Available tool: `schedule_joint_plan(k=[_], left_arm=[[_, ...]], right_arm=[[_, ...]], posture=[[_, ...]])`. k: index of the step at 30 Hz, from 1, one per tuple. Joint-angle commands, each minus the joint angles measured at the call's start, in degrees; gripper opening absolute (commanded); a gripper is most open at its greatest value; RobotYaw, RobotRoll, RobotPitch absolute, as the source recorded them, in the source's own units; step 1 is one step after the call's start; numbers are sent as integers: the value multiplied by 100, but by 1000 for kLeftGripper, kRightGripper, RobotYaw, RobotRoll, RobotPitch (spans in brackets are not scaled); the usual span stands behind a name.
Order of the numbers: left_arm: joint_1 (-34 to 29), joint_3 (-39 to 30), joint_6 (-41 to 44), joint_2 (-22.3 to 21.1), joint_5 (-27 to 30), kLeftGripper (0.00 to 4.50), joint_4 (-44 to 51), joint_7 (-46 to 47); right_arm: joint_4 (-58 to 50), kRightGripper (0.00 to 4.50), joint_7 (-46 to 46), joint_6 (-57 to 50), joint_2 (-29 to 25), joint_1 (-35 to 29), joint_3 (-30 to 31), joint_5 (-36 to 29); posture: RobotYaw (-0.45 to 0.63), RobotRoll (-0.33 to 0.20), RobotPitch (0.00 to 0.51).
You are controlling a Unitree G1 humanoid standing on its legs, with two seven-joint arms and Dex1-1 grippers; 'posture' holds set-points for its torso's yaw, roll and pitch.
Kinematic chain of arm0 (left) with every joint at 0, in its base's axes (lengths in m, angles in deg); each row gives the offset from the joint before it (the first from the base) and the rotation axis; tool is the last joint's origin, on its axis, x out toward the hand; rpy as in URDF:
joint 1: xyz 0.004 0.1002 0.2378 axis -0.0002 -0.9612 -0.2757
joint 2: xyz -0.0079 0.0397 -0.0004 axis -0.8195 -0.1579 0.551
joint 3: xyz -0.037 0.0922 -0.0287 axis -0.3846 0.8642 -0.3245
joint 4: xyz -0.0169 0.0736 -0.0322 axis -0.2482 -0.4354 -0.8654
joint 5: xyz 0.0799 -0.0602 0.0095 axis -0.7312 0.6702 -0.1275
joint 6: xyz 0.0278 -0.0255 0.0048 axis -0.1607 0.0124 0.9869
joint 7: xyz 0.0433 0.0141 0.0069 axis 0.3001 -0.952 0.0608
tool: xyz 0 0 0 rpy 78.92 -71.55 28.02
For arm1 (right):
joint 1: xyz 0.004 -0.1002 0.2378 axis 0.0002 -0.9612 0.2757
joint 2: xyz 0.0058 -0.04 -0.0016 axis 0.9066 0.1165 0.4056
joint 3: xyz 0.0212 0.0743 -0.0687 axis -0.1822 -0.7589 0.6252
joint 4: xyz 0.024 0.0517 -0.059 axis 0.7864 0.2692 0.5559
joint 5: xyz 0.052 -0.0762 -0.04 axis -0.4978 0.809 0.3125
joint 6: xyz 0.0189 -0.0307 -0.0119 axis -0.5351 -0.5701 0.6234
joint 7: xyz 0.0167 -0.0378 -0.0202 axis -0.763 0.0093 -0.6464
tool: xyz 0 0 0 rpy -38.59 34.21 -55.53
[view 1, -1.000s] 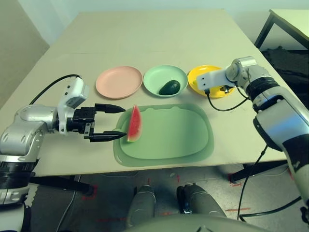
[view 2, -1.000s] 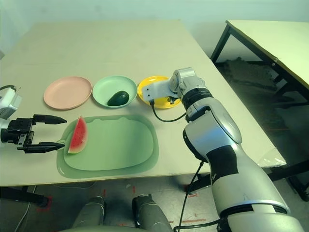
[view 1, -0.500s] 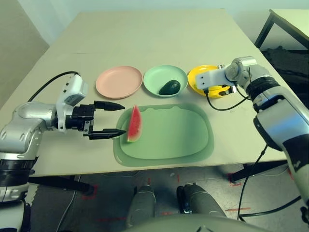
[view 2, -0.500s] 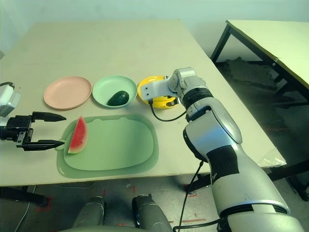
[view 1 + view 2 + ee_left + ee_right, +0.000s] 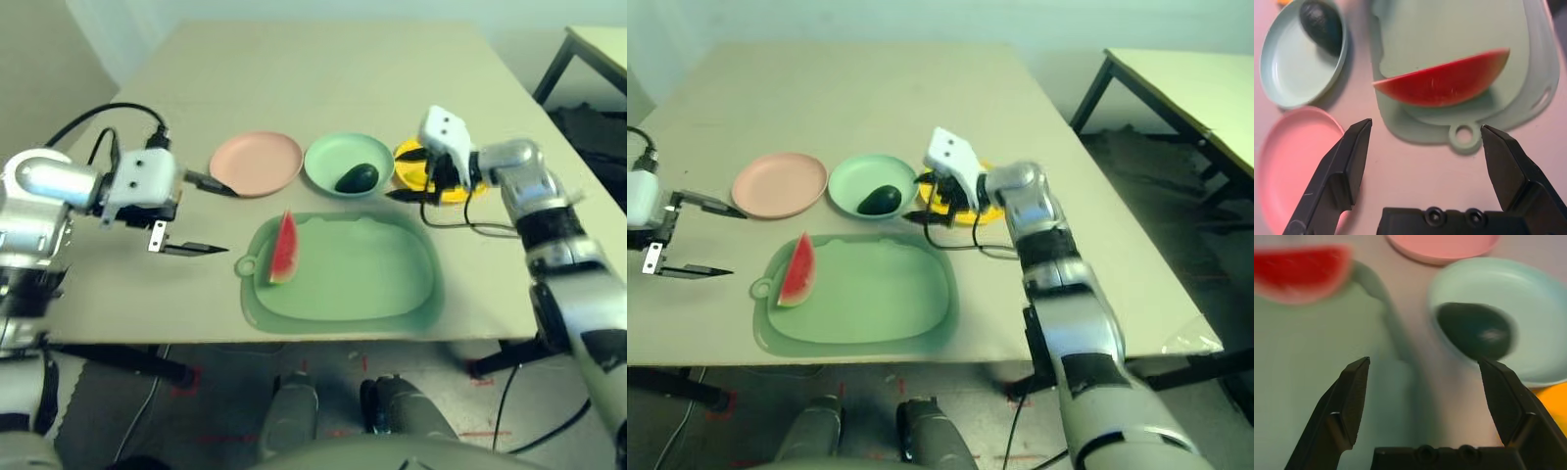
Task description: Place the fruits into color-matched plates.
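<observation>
1. And here, on the desk [image 5: 323,78], the red watermelon wedge [image 5: 284,253] is seen lying on the green cutting mat [image 5: 362,264], towards its left end, near the ring-shaped tab [image 5: 246,265].
2. Beyond the mat, a row of three plates is laid out: pink plate [image 5: 257,162] on the left, mint plate [image 5: 337,152] in the middle, yellow plate [image 5: 409,176] on the right.
3. The avocado [image 5: 358,178] is held within the mint plate, close to the rim nearest the robot: colour matched!
4. At the left, the left tool [image 5: 231,222] is spread wide, released, with nothing gripped; the wedge is kept clear of its tips.
5. Over on the right, the right tool [image 5: 393,175] is also parted and empty, and the yellow plate is partly hidden by it; its full contents cannot be told.
</observation>
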Motion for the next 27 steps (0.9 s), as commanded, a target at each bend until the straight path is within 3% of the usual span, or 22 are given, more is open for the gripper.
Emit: schedule_joint_plan(k=[1,9,17,27], left_arm=[[485,686,-1308,210,-57,4500,-351,-68],[1367,1831,-3181,753,-22,4500,-1344,-68],[1905,2834,-4398,954,-72,4500,-2164,-68],[2031,3132,-5088,1533,-371,4500,-2967,20]], right_arm=[[-887,4451,-15,171,157,-844,-599,-1012],[-1516,4451,-802,592,-263,-2181,-388,-1606],[-1537,4451,-1034,745,-525,-2342,-201,-1680],[-1588,4451,-880,682,-573,-2308,-130,-1734]], posture=[[108,0,89],[84,0,87],[82,0,88],[62,0,94]])
